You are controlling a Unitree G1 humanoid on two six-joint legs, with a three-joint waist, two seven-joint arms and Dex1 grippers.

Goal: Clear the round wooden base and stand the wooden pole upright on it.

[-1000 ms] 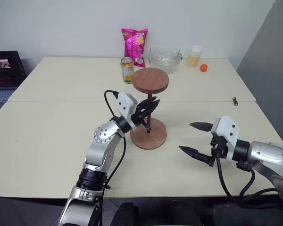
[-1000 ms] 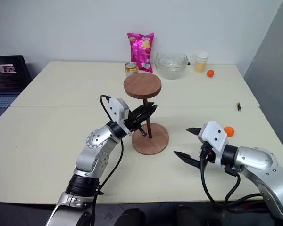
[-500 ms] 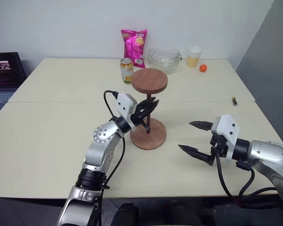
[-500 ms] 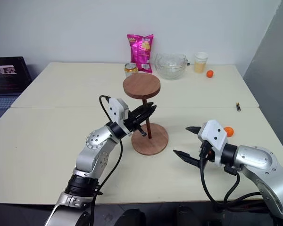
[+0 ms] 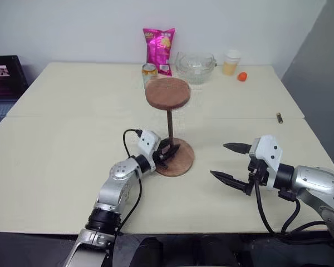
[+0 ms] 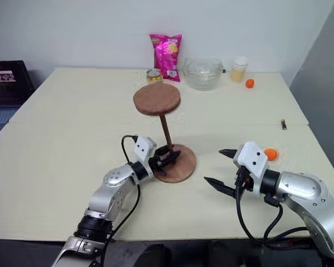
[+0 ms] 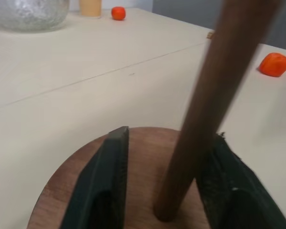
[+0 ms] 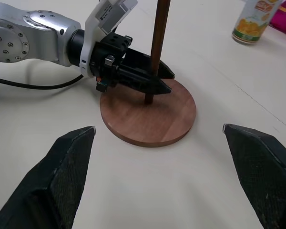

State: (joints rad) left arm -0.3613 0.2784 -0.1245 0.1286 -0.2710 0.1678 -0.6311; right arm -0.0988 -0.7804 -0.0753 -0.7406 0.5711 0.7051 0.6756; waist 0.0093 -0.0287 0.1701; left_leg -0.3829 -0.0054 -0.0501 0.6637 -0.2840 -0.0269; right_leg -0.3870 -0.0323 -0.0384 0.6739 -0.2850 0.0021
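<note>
Since a second ago, left gripper (image 6: pixel 168 156) has dropped to the pole's (image 6: pixel 163 131) foot, fingers parted around it. Pole stands tilted in the base (image 6: pixel 183 165). Right gripper (image 6: pixel 221 167) gapes wide beside the base.

The thin dark wooden pole (image 5: pixel 170 129) is planted, slightly tilted, disc end up, in the flat round wooden base (image 5: pixel 181 159) near the counter's middle.

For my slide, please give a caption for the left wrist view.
Wooden pole standing in the round wooden base, between the left pincer fingers.

Pole (image 5: pixel 170 129) upright on base (image 5: pixel 181 159), mid-table; bowl (image 5: pixel 195 67) behind.
</note>
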